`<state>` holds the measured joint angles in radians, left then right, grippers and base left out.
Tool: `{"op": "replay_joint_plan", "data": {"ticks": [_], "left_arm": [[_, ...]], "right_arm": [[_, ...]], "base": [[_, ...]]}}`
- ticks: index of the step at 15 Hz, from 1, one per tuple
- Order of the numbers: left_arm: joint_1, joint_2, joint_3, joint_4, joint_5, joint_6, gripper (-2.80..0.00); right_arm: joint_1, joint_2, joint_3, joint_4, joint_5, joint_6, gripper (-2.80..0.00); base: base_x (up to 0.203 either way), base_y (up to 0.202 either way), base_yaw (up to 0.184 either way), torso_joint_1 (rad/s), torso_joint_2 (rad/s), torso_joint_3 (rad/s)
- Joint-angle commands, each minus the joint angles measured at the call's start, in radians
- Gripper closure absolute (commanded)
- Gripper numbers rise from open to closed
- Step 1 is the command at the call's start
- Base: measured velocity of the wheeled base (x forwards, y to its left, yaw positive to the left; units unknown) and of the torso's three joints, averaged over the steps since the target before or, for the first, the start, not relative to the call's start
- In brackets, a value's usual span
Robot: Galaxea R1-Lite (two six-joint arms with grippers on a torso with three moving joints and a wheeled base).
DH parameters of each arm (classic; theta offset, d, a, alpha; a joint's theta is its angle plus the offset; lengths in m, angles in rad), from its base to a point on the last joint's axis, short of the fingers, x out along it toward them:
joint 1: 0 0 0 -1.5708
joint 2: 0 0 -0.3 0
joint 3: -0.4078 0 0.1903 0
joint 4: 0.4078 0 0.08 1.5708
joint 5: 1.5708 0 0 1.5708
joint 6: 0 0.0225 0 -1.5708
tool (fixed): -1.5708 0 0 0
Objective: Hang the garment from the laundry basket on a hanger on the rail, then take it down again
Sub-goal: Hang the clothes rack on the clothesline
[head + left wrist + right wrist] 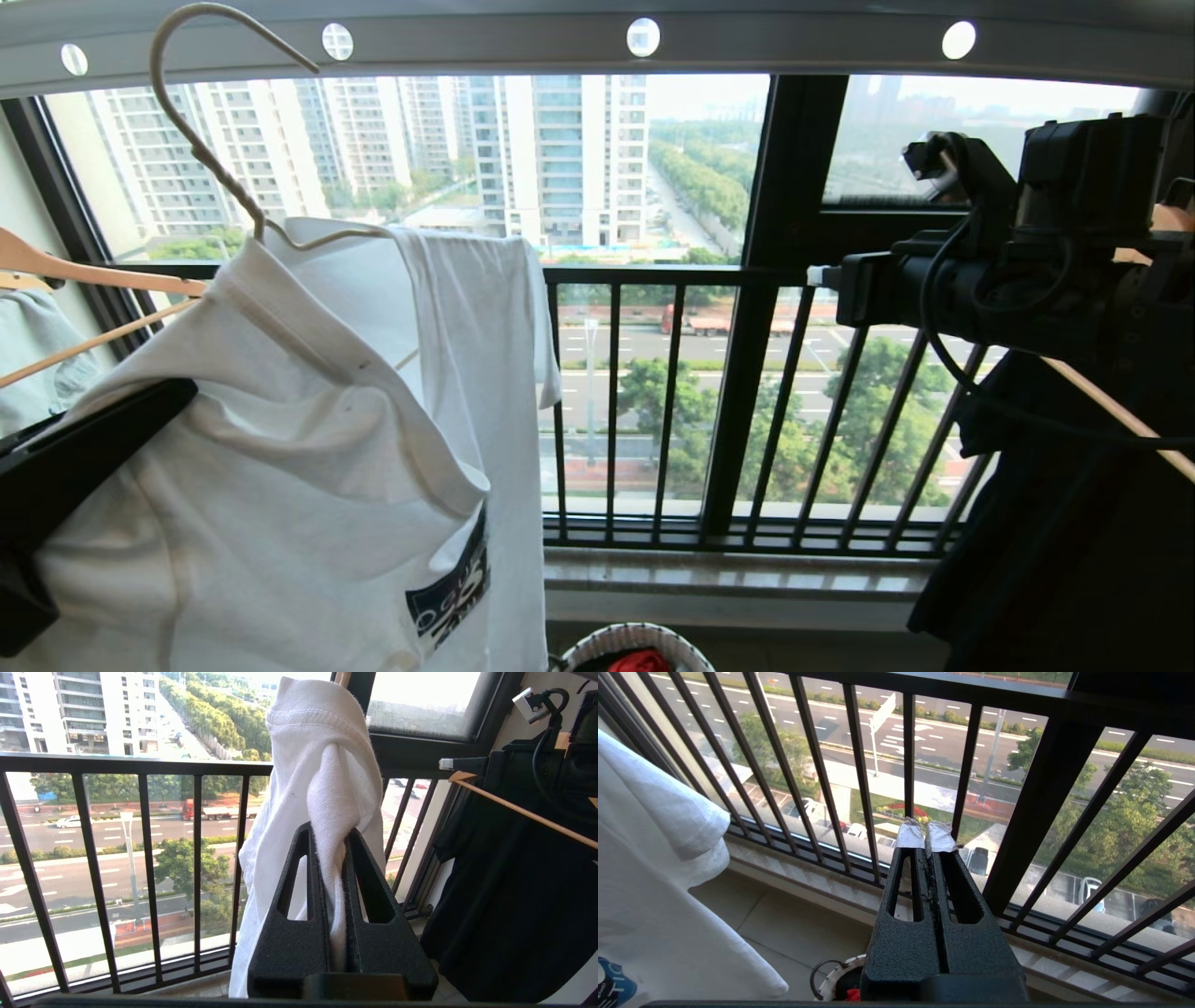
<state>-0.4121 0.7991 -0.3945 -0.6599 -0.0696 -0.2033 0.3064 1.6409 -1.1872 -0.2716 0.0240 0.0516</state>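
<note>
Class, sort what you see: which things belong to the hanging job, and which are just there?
Job: T-shirt, wire hanger, rail, laundry basket, left gripper.
Bystanders: wooden hangers, black garment, window railing, right gripper.

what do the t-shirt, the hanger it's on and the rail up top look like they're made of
T-shirt: soft white knit, probably cotton, judging by the fine ribbing and limp folds. Hanger: thin beige wire with a twisted neck, matte, possibly coated. Rail: grey metal by its look, smooth and dull, pierced with round holes.

text: none legible | garment (308, 485) chest lettering: unreadable
</note>
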Motion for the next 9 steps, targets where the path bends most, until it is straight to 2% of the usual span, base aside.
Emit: {"op": "replay_joint_plan", "data": {"ticks": [1, 4, 9], "left_arm": [[0.003, -0.023, -0.004, 0.004, 0.017, -0.001, 0.0], [0.006, -0.027, -0.042, 0.073, 0.097, -0.001, 0.0], [0.008, -0.005, -0.076, 0.083, 0.11, 0.003, 0.0]], "right_arm": [[0.002, 0.009, 0.0, -0.001, 0.001, 0.001, 0.0], [0.002, 0.017, 0.0, -0.003, 0.001, 0.001, 0.0], [0.003, 0.02, 0.0, -0.003, -0.001, 0.001, 0.0]], "base": [[0.0, 0.0, 0.0, 0.0, 0.0, 0.0], [0.0, 0.0, 0.0, 0.0, 0.0, 0.0], [0.0, 0.0, 0.0, 0.0, 0.0, 0.0]]}}
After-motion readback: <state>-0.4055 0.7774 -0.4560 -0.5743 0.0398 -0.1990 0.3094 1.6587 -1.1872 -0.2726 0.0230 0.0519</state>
